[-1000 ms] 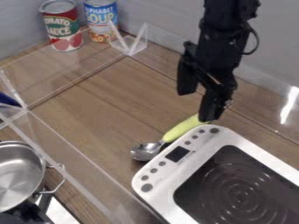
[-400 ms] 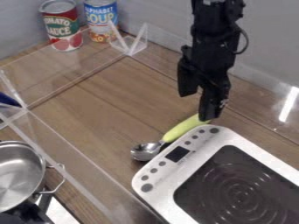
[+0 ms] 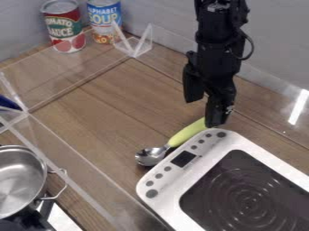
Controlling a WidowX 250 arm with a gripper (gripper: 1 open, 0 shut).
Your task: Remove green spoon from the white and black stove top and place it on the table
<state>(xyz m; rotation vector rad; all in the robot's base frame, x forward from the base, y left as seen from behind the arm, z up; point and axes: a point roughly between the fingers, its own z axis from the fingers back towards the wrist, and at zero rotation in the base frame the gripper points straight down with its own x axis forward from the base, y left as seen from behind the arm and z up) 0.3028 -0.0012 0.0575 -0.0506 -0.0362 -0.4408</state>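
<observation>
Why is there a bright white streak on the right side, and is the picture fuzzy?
In the camera view, that streak looks like light glaring off a clear plastic wall beside the table; the spoon's metal bowl glints too; the whole picture is small and a bit soft, so the can labels look fuzzy.

The black arm comes down from the top edge, its wrist nearly vertical and leaning slightly right. The gripper (image 3: 205,99) points downward with its two dark fingers (image 3: 218,110) spread apart and nothing between them. One finger hangs lower than the other. Both fingertips are raised clear of the table (image 3: 108,104).
</observation>
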